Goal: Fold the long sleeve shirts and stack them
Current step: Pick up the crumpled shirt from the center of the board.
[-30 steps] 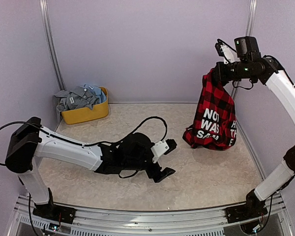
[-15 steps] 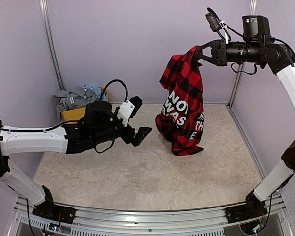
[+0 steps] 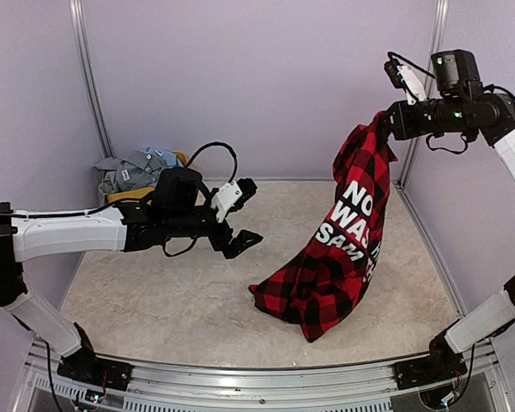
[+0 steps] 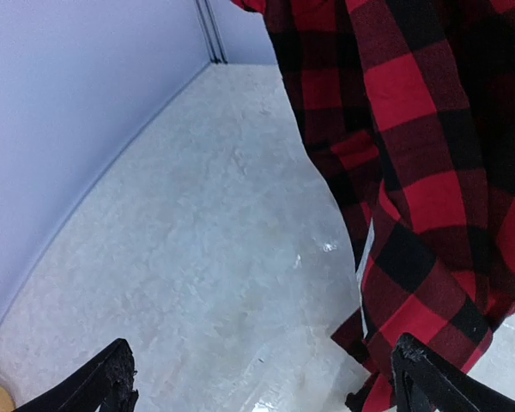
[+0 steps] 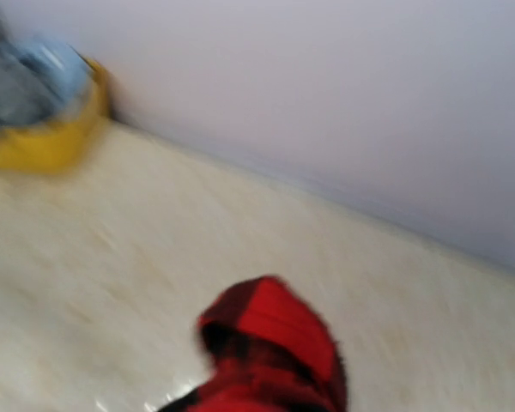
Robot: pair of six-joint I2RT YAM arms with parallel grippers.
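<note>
The red-and-black buffalo-check flannel shirt (image 3: 348, 232) hangs at the right of the scene, pinched at its top in the right gripper (image 3: 384, 121), whose jaws are clamped tight on a bunch of the cloth high above the table (image 3: 154, 300). From there the shirt slopes down and to the left, and its lower end lies crumpled on the table at the near right. Bold white lettering (image 3: 352, 215) runs across it in three lines; folds cut them off, and only "NO", "WAS" and "SAM" can be read.

The left gripper (image 3: 250, 212) hovers over the middle of the table, just left of the shirt and apart from it, jaws spread wide and holding nothing. In the left wrist view its two black fingers (image 4: 112, 382) frame bare table with the flannel's hem at the right.

At the far left a yellow plastic tub (image 3: 127, 196) holds a heaped grey shirt (image 3: 129, 172) and a pale blue shirt (image 3: 167, 159). The right wrist view is blurred
</note>
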